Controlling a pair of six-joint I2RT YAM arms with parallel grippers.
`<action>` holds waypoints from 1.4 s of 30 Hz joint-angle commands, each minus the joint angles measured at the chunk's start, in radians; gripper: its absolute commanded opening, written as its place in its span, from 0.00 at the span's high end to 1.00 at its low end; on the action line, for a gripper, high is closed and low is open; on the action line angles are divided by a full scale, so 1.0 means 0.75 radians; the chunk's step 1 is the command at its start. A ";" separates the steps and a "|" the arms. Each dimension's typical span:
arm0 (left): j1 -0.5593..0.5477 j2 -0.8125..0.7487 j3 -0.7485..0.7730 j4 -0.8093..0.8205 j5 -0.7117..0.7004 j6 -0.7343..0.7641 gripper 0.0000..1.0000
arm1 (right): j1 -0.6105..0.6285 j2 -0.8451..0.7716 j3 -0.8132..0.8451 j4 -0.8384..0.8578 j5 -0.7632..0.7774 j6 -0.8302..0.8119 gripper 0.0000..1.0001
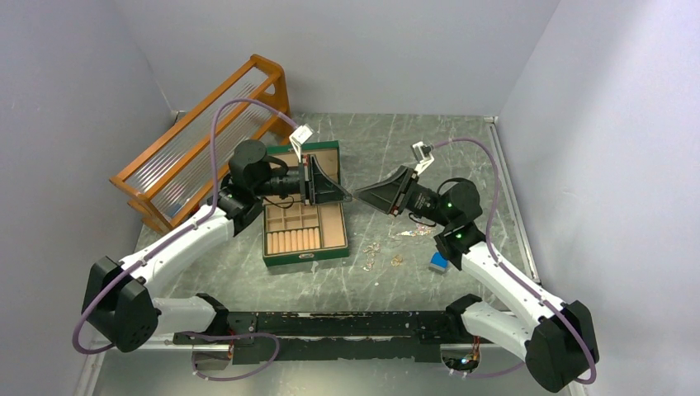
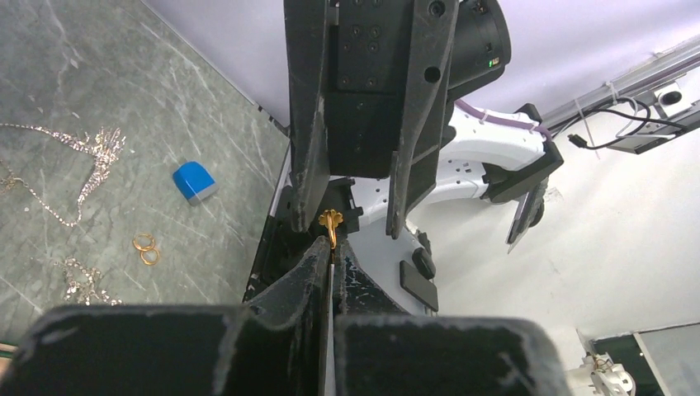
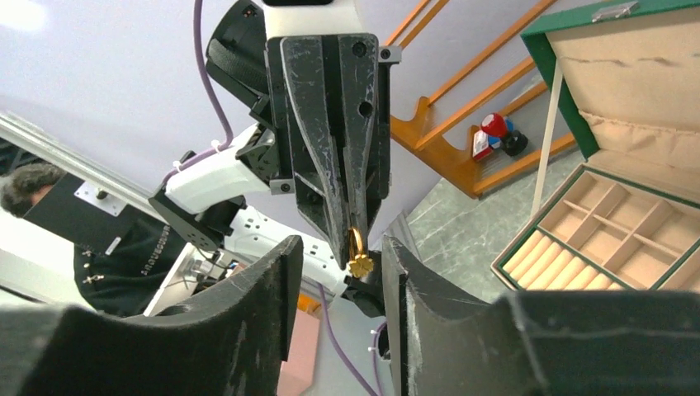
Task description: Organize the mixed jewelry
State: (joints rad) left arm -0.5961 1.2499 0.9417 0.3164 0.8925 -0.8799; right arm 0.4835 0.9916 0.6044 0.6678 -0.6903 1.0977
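A small gold-coloured hoop [image 3: 357, 256] with a flower-shaped knob at one end hung in the air just right of the open green jewellery box with beige compartments [image 1: 305, 257], above the grey-green marbled worktop [image 1: 388, 148]. The left jaws were pressed shut on its hoop end. Its long axis ran in line with those jaws, knob outward toward the right arm. The right jaws stood partly open, straddling the knob with gaps visible. Thin gold-coloured chains [image 2: 103, 144] and two small gold rings [image 2: 144, 242] lay on the worktop near a small blue block [image 2: 194, 181].
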 commanded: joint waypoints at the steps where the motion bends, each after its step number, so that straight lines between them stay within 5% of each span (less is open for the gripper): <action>1: 0.015 0.005 0.012 0.087 0.020 -0.041 0.95 | -0.005 -0.031 -0.029 0.027 -0.020 -0.015 0.55; 10: 0.016 0.006 -0.017 0.122 0.024 -0.058 0.95 | -0.005 -0.032 -0.044 0.045 -0.007 -0.003 0.72; 17: 0.015 -0.005 -0.026 0.107 0.023 -0.046 0.95 | -0.004 -0.051 -0.058 0.049 0.031 -0.004 0.59; 42: 0.016 0.025 -0.038 0.134 0.061 -0.054 0.95 | -0.004 -0.007 -0.048 0.079 0.012 0.007 0.77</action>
State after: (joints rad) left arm -0.5903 1.2579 0.9207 0.3779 0.9054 -0.9169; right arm 0.4835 0.9821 0.5644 0.6910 -0.6666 1.1011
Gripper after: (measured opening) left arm 0.059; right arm 0.246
